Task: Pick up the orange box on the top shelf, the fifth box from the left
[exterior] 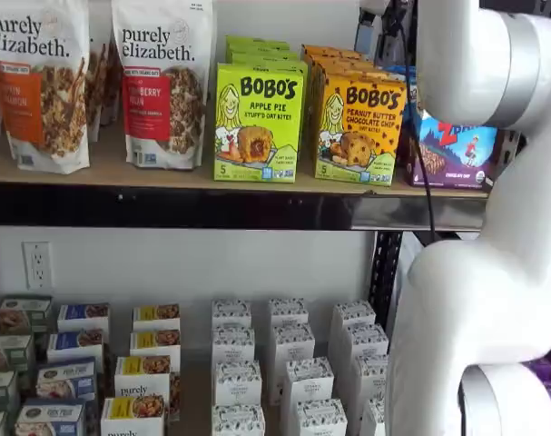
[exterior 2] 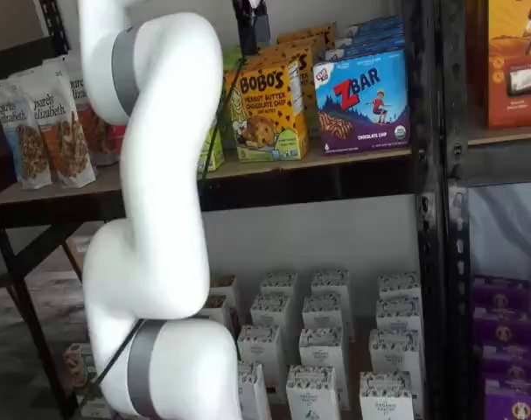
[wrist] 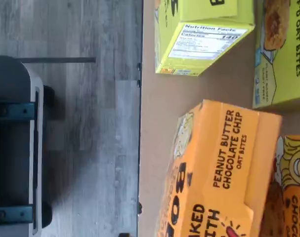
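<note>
The orange box (exterior: 360, 127) is a Bobo's Peanut Butter Chocolate Chip carton. It stands upright at the front of its row on the top shelf (exterior: 166, 174), between a lime-green Bobo's Apple Pie box (exterior: 258, 123) and a blue ZBar box (exterior: 452, 150). It also shows in a shelf view (exterior 2: 265, 109) and in the wrist view (wrist: 224, 168), seen from above. My gripper (exterior 2: 251, 24) hangs from the view's upper edge, above and behind the orange row. Its black fingers stand apart and hold nothing. It is partly seen behind the arm in a shelf view (exterior: 381, 27).
Granola bags (exterior: 162, 82) stand at the shelf's left. A black front rail (exterior: 211, 209) runs under the board. Several small white cartons (exterior: 289, 372) fill the lower level. My white arm (exterior: 493, 272) stands before the shelves. A black upright (exterior 2: 427, 175) rises beside the ZBar box.
</note>
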Tool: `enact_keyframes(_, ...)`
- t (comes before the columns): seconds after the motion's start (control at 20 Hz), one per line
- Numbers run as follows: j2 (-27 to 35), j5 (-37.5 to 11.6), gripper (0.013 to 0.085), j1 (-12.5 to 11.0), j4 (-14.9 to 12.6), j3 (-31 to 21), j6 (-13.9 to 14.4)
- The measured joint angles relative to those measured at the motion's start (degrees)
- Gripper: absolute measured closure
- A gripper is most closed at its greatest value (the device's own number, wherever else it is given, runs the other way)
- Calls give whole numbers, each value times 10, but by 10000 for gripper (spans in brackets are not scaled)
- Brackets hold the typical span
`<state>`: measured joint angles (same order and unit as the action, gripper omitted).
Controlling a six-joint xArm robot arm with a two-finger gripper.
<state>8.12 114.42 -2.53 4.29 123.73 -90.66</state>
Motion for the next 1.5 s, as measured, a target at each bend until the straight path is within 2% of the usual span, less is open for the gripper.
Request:
enact_keyframes(0.15,32,58,130,18,-19,64,10)
enact_keyframes(0.55,43,84,130,37,-24,88,27)
enact_keyframes(1.0,42,80,130,28,-25,67,18)
enact_keyframes(1.5,68,84,130,15,-22,86,7)
